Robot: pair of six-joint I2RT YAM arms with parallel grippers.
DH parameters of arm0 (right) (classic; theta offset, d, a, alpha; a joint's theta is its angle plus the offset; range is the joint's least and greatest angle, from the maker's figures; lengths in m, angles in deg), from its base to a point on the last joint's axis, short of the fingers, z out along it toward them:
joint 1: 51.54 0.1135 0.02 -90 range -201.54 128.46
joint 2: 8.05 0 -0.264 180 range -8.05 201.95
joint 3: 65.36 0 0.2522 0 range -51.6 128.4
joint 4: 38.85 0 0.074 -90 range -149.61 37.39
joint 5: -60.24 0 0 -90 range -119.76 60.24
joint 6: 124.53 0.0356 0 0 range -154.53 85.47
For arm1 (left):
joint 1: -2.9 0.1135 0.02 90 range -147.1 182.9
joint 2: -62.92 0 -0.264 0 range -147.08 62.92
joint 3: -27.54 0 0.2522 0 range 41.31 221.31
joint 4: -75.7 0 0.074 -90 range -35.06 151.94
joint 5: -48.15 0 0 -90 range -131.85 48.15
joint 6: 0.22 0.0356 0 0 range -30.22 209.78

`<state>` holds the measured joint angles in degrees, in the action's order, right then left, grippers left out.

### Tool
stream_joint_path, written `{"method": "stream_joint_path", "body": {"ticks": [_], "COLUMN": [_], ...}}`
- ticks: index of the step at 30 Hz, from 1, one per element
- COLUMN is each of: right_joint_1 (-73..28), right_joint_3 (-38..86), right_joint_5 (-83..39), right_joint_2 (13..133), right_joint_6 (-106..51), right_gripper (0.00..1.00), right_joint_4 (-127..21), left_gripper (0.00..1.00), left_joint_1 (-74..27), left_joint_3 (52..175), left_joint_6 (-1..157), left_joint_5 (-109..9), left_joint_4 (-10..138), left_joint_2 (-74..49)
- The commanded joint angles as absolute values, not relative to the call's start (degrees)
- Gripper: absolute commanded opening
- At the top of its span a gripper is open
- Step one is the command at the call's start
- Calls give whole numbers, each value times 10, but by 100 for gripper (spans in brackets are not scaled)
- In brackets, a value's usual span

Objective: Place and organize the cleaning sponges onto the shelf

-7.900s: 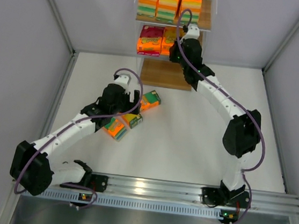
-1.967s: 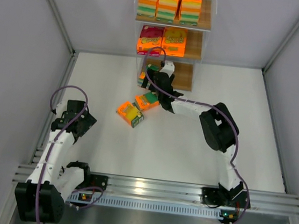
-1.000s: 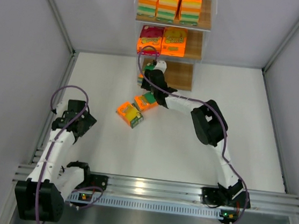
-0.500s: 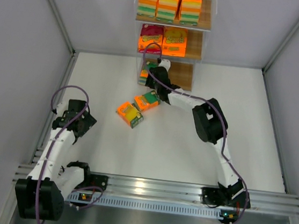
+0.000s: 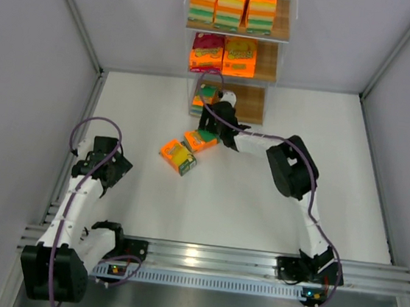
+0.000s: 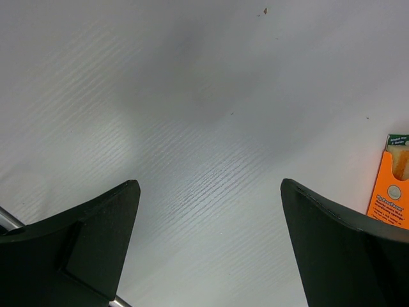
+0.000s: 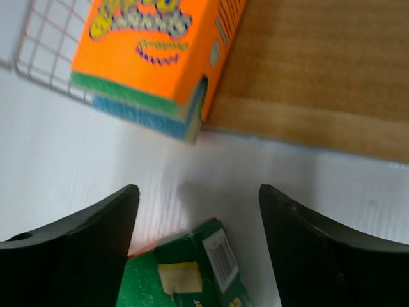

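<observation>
The shelf (image 5: 259,104) stands at the far middle. Its top tier carries three stacks of cleaning sponges (image 5: 233,3), and two packs (image 5: 224,54) lie on the middle tier. One orange pack (image 5: 205,97) (image 7: 153,57) rests at the left end of the bottom board (image 7: 307,77). My right gripper (image 5: 212,121) (image 7: 198,192) hangs open just in front of it, holding nothing. A green-faced pack (image 5: 200,140) (image 7: 192,275) lies on the table under its jaws. Another orange and yellow pack (image 5: 178,156) (image 6: 391,185) lies to the left. My left gripper (image 5: 103,166) (image 6: 211,185) is open above bare table.
Grey walls close in the white table (image 5: 257,219) on the left, right and back. A wire grid side panel (image 7: 38,57) borders the shelf's left end. The metal base rail (image 5: 200,260) runs along the near edge.
My right gripper has opened and let go of the orange pack on the bottom board, then drawn back slightly toward the table. The left arm has swung toward the left wall.
</observation>
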<state>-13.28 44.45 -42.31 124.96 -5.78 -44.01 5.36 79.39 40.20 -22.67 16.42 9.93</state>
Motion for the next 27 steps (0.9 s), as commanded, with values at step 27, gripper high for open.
{"method": "stream_joint_path", "body": {"ticks": [27], "right_joint_1": [-21], "right_joint_3": [238], "right_joint_5": [-448], "right_joint_2": [919], "right_joint_6": [465], "right_gripper": [100], "right_joint_4": [-732], "left_gripper": [98], "left_joint_1": [49], "left_joint_3": [772], "left_joint_6": [474], "left_joint_5": [-369], "left_joint_4": [241], "left_joint_2": [158]}}
